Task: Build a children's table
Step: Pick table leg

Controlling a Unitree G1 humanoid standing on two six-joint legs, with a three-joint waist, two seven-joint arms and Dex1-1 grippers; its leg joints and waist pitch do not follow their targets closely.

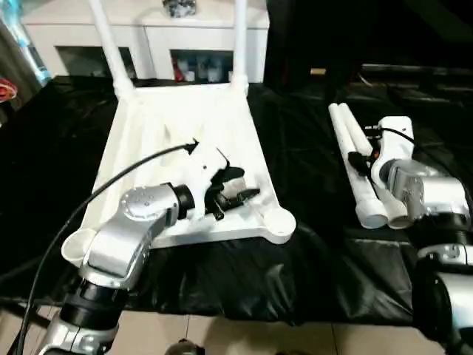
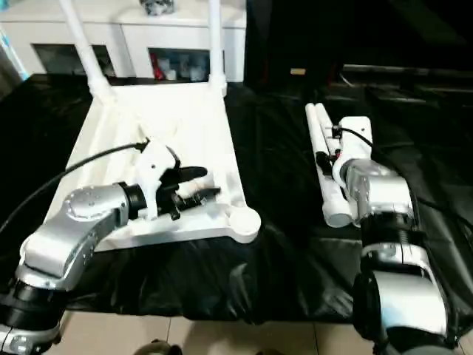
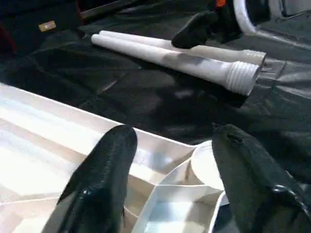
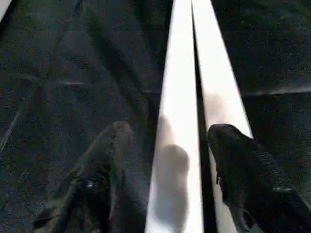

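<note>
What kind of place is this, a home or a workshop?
Probably an indoor room set up as a test space: a work surface under black sheeting, a white cabinet with glass doors behind it, and a tiled floor.

The silver left arm reaches forward and inward, its black two-fingered left hand (image 1: pixel 235 194) lying roughly level with fingers (image 3: pixel 102 174) spread apart. The silver right arm bends sharply, its right hand (image 4: pixel 170 160) pointing away from the robot, fingers (image 4: pixel 243 165) parted.
</note>
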